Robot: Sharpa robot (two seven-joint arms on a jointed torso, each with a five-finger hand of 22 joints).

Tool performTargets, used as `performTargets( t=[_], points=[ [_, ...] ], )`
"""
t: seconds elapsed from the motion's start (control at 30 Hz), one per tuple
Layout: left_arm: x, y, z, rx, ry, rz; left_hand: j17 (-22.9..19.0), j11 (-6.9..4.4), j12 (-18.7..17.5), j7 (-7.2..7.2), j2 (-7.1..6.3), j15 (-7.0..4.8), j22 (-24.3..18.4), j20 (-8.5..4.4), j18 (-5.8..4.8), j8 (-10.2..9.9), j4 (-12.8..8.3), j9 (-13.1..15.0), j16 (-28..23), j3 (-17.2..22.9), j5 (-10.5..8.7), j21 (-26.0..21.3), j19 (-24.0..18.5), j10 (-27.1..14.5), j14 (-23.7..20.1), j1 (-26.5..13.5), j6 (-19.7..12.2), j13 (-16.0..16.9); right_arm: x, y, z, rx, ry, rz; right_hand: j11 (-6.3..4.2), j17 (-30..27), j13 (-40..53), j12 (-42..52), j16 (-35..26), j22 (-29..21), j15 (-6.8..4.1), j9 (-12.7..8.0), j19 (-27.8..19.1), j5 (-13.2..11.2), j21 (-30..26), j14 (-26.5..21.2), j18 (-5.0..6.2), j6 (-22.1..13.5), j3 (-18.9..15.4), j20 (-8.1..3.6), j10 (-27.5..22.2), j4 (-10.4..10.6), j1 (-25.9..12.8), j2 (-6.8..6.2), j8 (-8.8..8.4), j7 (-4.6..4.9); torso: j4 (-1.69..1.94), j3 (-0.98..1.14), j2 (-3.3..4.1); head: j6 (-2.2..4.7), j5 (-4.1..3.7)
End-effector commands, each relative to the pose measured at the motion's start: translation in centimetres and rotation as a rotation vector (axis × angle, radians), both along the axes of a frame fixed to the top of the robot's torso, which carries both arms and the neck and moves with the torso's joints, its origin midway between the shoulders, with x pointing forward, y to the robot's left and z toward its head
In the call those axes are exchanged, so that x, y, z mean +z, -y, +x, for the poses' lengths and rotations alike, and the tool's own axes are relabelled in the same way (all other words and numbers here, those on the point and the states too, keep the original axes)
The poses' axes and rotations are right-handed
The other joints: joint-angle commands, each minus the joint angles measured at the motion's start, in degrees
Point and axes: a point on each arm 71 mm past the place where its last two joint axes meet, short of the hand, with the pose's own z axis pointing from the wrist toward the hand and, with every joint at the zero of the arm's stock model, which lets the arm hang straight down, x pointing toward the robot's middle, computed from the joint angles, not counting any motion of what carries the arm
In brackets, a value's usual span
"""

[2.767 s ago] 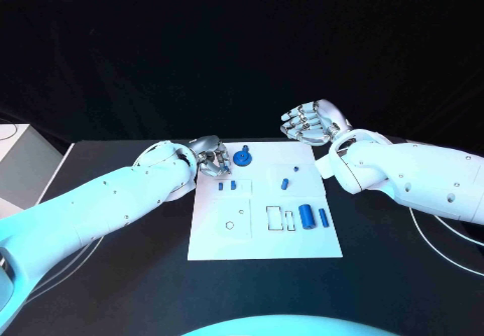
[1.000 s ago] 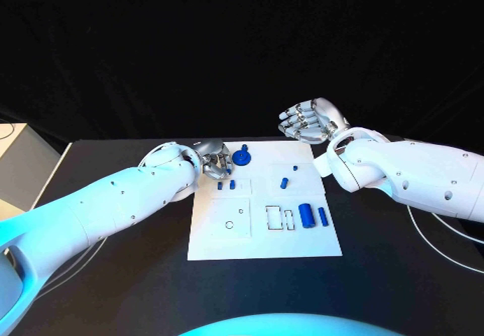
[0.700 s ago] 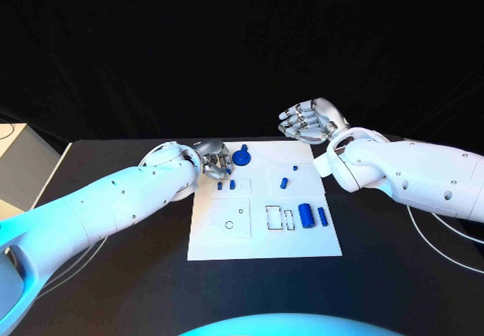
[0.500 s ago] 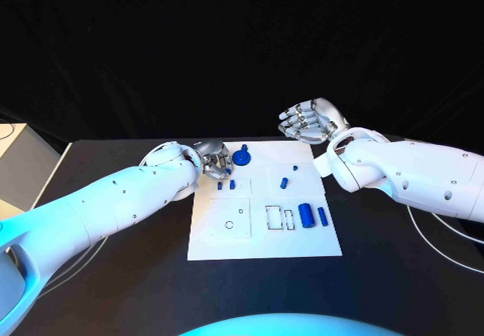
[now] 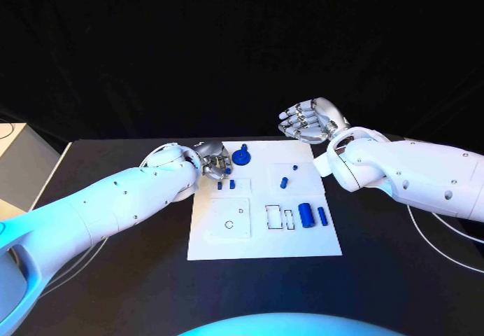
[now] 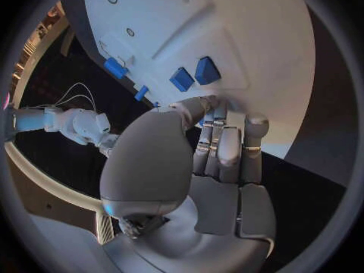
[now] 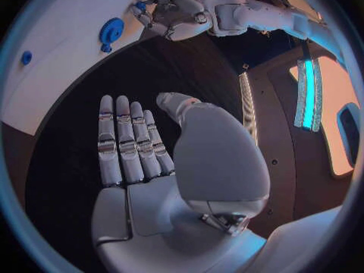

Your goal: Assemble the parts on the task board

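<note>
Left hand (image 5: 212, 163), fingers curled on nothing, sits beside the blue round part (image 5: 242, 157).

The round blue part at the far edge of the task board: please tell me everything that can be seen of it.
The round blue part is a dark blue disc with a short stem pointing toward the board's far edge; it looks like moulded plastic. It sits on the white task board near its far left corner. The left hand is right beside it, fingers curled; whether they touch it cannot be told. The right wrist view shows ring-like ridges on its face.
</note>
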Motion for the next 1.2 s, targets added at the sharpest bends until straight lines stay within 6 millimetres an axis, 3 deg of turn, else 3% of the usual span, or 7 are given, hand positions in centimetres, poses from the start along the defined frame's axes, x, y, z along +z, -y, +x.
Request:
performTargets(
  t=[0.03,0.77,0.9,1.0,1.03,1.13,1.2],
  points=[
    [-0.2,0.1,-0.2,-0.007,-0.006,0.004,-0.2,-0.29,0.1,-0.07,0.02,0.11,-0.2,0.09,-0.6,-1.4,-0.4,-0.2,-0.1,-0.3,0.18,-0.4,-0.5,-0.6,-0.5,-0.5,-1.6,0.3,0.1,-0.2,-0.1,0.021,0.007,-0.005,-0.04,-0.1,-0.1,-0.3,-0.2,-0.1,0.04,0.0,0.4,0.2,0.3,0.3,0.36,0.3,0.1,-0.15,0.4,-0.1,-0.2,-0.07,0.18,0.07,0.03,-0.08,-0.05,-0.01,0.0],
    [-0.1,-1.8,0.1,0.042,0.023,-0.004,-0.5,-0.66,-0.1,-1.26,-0.41,-0.22,-0.4,-0.15,-0.57,-7.1,-1.4,-2.0,-0.1,-0.1,0.25,-0.6,-0.5,-0.7,-0.7,-1.1,-8.4,1.7,-0.2,0.2,0.0,0.043,-0.017,-0.073,0.31,-0.8,-0.1,-1.5,-0.4,-1.1,0.11,-0.3,1.0,-0.3,0.6,1.2,0.42,0.0,-0.5,-0.11,-1.6,-1.3,-0.1,-0.79,-0.28,0.1,0.01,-0.06,-0.06,0.2,-0.11],
    [0.0,-2.5,0.2,0.057,0.038,-0.012,-0.6,-0.68,-0.2,-1.61,-0.39,-0.25,-0.5,-0.19,-0.54,-7.9,-1.5,-2.3,-0.1,-0.2,0.24,-0.7,-0.6,-0.7,-0.7,-1.2,-9.5,1.9,-0.4,0.5,0.2,0.063,-0.021,-0.137,-0.64,0.2,0.0,-1.0,1.9,-0.5,-1.55,-0.3,5.5,-2.1,3.1,6.2,0.43,0.6,-1.4,-1.96,-0.6,-3.1,1.2,-0.46,-0.21,-0.71,0.02,-0.09,-0.08,0.42,-0.12],
    [0.4,-3.1,0.3,0.07,0.056,-0.057,-2.2,-0.59,-0.3,-1.29,-0.42,-0.21,-1.4,-0.18,-0.34,-8.0,-1.4,-2.4,-0.5,-0.3,0.25,-1.1,-1.4,-1.0,-1.5,-1.4,-9.5,1.9,-0.6,0.8,0.4,0.083,-0.024,-0.2,-2.22,2.5,0.1,0.2,5.5,1.9,-4.19,-0.2,11.8,-2.9,8.1,13.2,0.25,2.3,-2.6,-5.11,2.7,-5.1,2.6,0.05,0.0,-1.87,0.0,-0.09,-0.13,0.54,-0.14],
    [0.6,-3.4,0.4,0.078,0.059,-0.083,-7.0,-0.15,-1.0,-0.56,-0.42,0.11,-3.5,-0.05,0.07,-7.5,-1.1,-2.2,-1.9,-0.2,0.31,-2.3,-3.4,-2.0,-3.9,-1.7,-8.4,1.7,-0.7,0.9,0.4,0.09,-0.026,-0.22,-2.57,3.1,0.1,0.3,6.3,2.7,-4.72,-0.2,12.8,-2.9,9.4,14.6,0.2,2.8,-2.9,-5.83,3.5,-5.5,2.8,0.21,0.0,-2.13,-0.01,-0.1,-0.16,0.6,-0.15],
    [1.4,-4.4,0.6,0.118,0.047,-0.216,-10.3,0.68,-1.3,1.01,-0.15,0.79,-5.6,0.44,0.48,-5.8,-0.6,-1.7,-3.0,-0.3,0.34,-3.6,-5.4,-2.5,-5.6,-2.3,-5.1,1.8,-1.0,1.1,0.5,0.117,-0.033,-0.296,-3.68,5.7,0.1,0.5,10.1,5.6,-6.32,-0.3,16.5,-2.9,14.1,20.1,0.14,4.6,-3.5,-7.97,6.2,-6.5,3.2,0.67,-0.03,-2.96,-0.09,-0.06,-0.13,0.86,-0.24],
    [2.0,-5.3,0.7,0.153,0.018,-0.346,-18.5,1.39,-1.8,1.38,-0.26,1.38,-11.3,0.95,1.67,-5.0,-0.4,-1.6,-6.2,-0.2,0.39,-7.2,-11.0,-3.7,-10.5,-2.6,-3.9,1.6,-1.2,1.3,0.5,0.137,-0.038,-0.359,-4.21,7.7,0.2,0.6,13.1,7.4,-7.02,-0.4,18.1,-3.0,16.8,23.2,0.13,5.4,-3.6,-8.76,7.7,-6.8,3.1,0.83,-0.2,-3.47,-0.11,-0.04,-0.12,1.09,-0.62]
  ],
)
